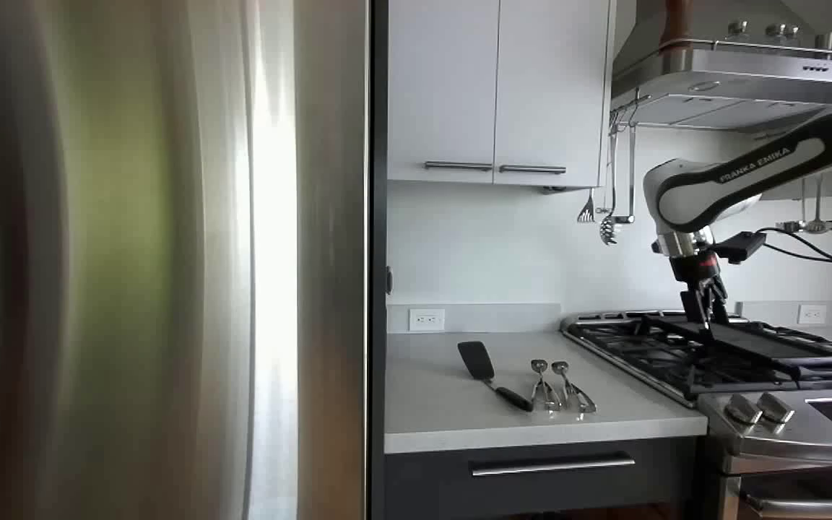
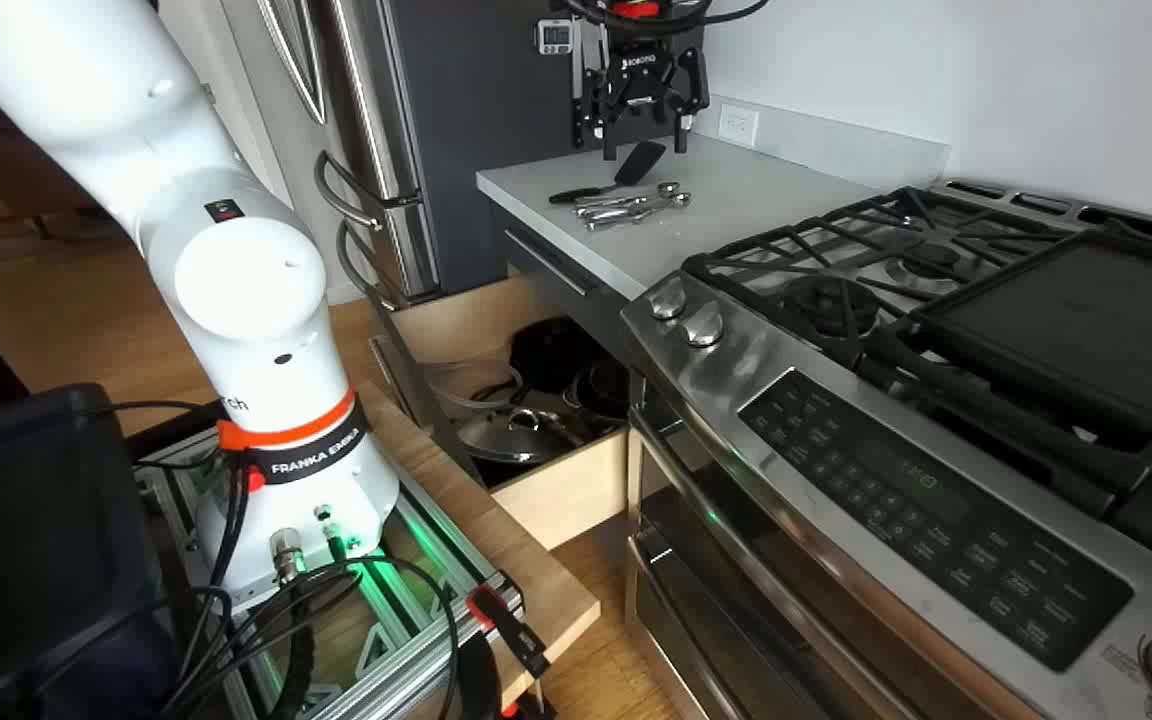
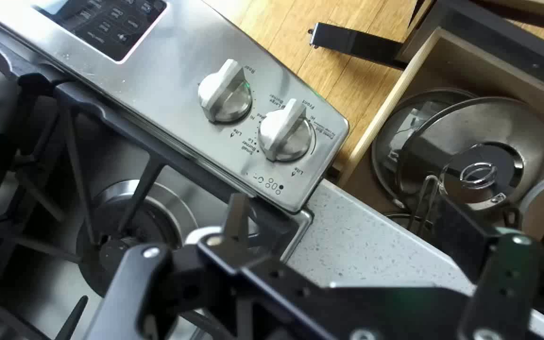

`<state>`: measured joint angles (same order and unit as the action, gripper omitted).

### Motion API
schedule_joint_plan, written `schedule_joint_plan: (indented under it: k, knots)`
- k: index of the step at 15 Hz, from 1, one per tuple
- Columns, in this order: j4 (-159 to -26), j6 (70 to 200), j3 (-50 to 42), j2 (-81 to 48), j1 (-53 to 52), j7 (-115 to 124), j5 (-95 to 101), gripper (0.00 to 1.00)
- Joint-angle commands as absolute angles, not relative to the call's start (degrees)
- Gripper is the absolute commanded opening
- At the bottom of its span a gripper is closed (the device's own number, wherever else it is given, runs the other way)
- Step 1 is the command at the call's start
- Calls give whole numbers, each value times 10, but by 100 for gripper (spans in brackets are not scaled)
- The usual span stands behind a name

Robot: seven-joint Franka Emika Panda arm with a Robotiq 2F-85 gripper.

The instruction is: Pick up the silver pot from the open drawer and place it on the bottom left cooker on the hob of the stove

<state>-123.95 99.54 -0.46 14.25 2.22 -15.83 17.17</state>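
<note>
The silver pot (image 2: 516, 437) sits in the open drawer (image 2: 568, 488), with a shiny domed lid and loop handle on top. In the wrist view the lidded pot (image 3: 480, 127) shows at the right, among other cookware; its body is mostly hidden. The hob of the stove (image 2: 836, 235) has black grates, and its front left burner (image 2: 829, 303) is bare; that burner also shows in the wrist view (image 3: 128, 231). My gripper (image 2: 646, 148) is open and empty, high above the counter and hob edge, apart from the pot. It also shows in an exterior view (image 1: 706, 321).
A black griddle (image 2: 1086, 310) covers the hob's middle. A black spatula (image 1: 475, 359) and two metal scoops (image 1: 544, 390) lie on the white counter (image 1: 445, 412). The counter overhangs part of the drawer. A glass lid (image 3: 397, 137) and dark pans (image 2: 601, 388) crowd the pot. Stove knobs (image 3: 286, 132) stick out in front.
</note>
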Motion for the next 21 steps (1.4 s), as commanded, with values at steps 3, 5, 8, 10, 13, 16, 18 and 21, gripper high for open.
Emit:
schedule_joint_plan:
  k: [3, 5, 8, 10, 13, 16, 18, 21]
  knots:
    - [-1238, 994, -11, 142, 15, -157, 173, 100]
    - [-1238, 994, -11, 142, 15, -157, 173, 100]
    - [-1238, 994, -11, 142, 15, -157, 173, 100]
    - [-1238, 994, -11, 142, 15, -157, 173, 100]
    - [-1283, 1016, 21, 164, -18, -135, 156, 100]
    - [-1311, 1047, 61, 146, -60, -75, 103, 100]
    - [-1326, 1077, 90, 121, -87, -18, 50, 100]
    - [-1351, 1162, 126, 76, -112, 78, -1, 100]
